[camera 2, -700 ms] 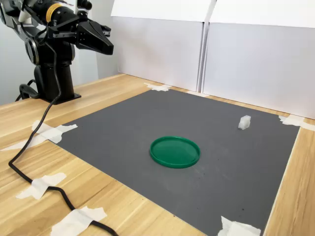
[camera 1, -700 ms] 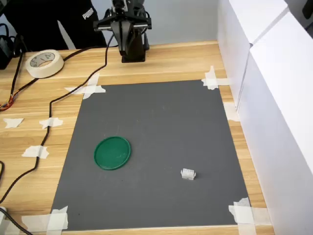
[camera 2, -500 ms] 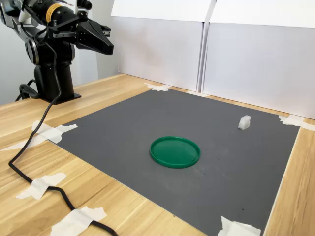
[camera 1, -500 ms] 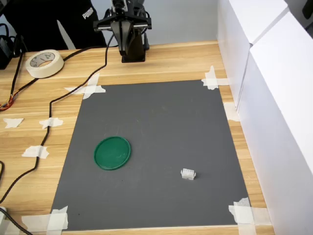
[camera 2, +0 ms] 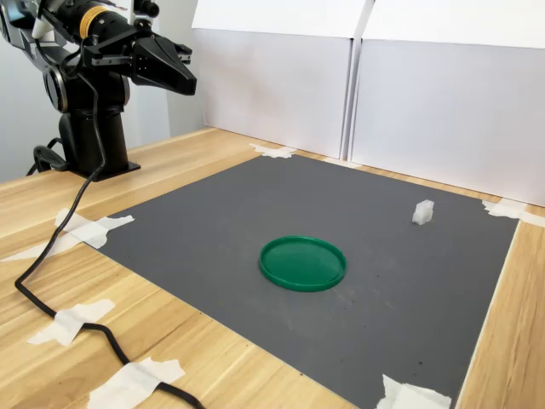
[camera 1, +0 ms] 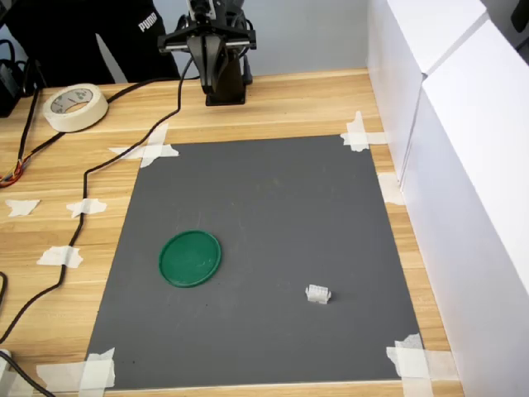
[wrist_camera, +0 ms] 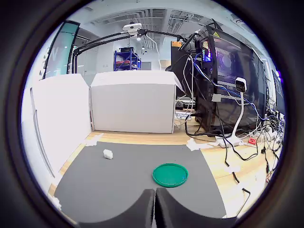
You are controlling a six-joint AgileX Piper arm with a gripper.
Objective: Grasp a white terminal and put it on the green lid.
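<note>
Terminal [camera 2: 422, 211] lies on the mat [camera 2: 255, 221], well apart from the tool [camera 2: 186, 77].

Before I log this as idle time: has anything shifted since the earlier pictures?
Nothing visibly changed. The end effector stays raised near the arm's base, shut and empty; the white terminal and the green lid lie apart on the mat as before.

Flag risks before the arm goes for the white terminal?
1. The white terminal is tiny and lies loose on the grey mat; closing fingers may knock it aside instead of gripping it.
2. The gripper looks shut in the wrist view; it must open first.
3. The green lid is shallow-rimmed, so a dropped terminal could bounce off.
</note>
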